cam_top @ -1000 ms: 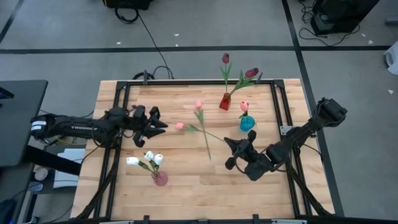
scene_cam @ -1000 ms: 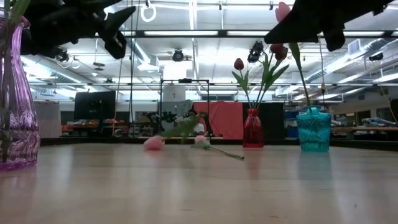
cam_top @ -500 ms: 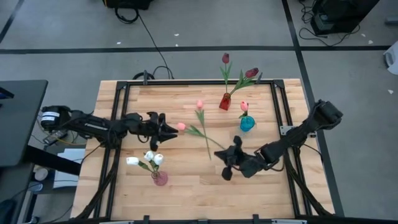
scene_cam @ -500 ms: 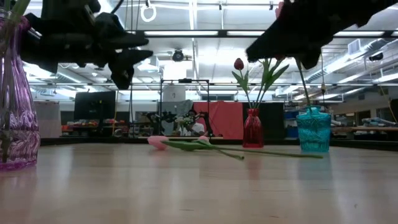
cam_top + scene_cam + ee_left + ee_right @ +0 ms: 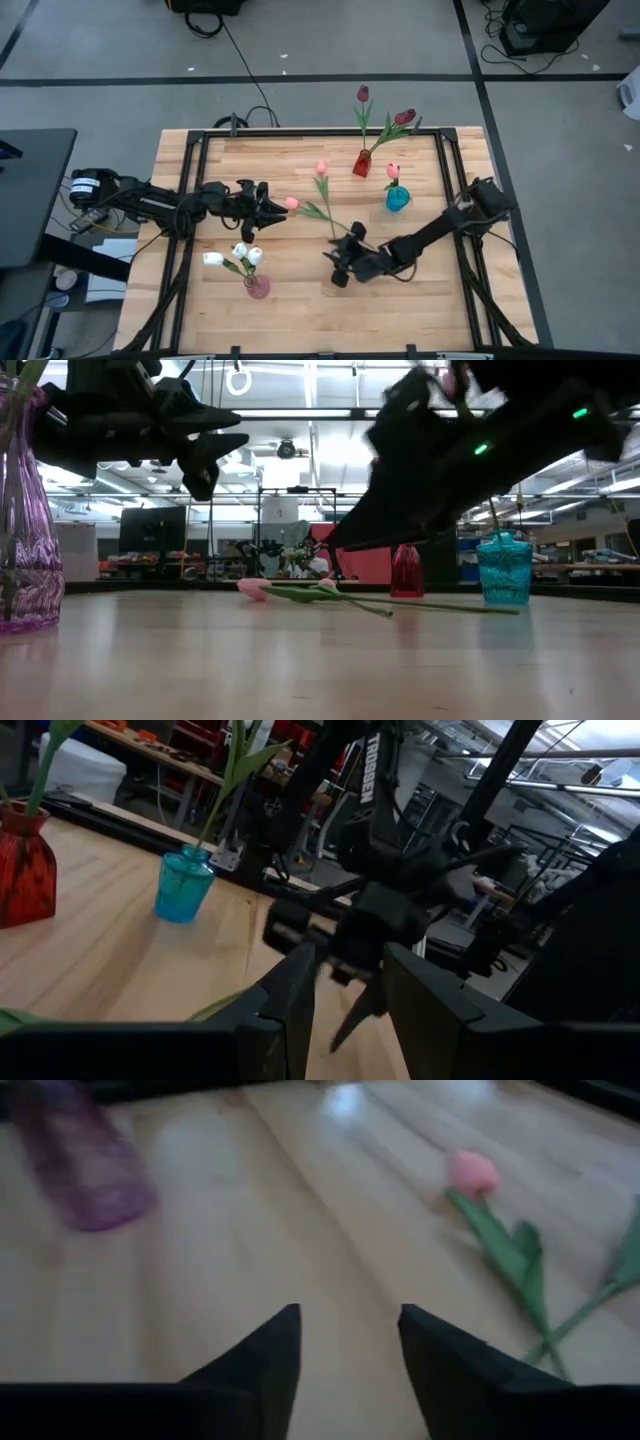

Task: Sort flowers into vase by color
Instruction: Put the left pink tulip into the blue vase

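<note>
**Desk editor:** What changes in this frame?

**Photographer:** The right hand (image 5: 338, 268) swings in from the 4 o'clock side of the desk (image 5: 300, 310) and now hangs just off centre, towards 5 o'clock. A second ago it is clenched; here its fingers are spread and hold nothing.

**Desk editor:** And the left hand (image 5: 268, 205)?

**Photographer:** It reaches in from 9 o'clock, fingers parted and empty, tips well above the level of the head of a pink tulip (image 5: 290, 203) lying flat near the centre. A second pink tulip (image 5: 321, 167) lies across the first one's stem, its head pointing to 12 o'clock.

**Desk editor:** Where do the sorted flowers stand?

**Photographer:** Dark red ones are in the red vase (image 5: 362, 163) at 1 o'clock, one pink one in the blue vase (image 5: 397, 199) at 2 o'clock, white ones in the purple vase (image 5: 258, 287) at 8 o'clock.

**Desk editor:** So what does the move mean?

**Photographer:** Probably that the right hand is lining up on the stems for the next pickup. Two pink flowers are left, both likely bound for the blue vase.
</note>
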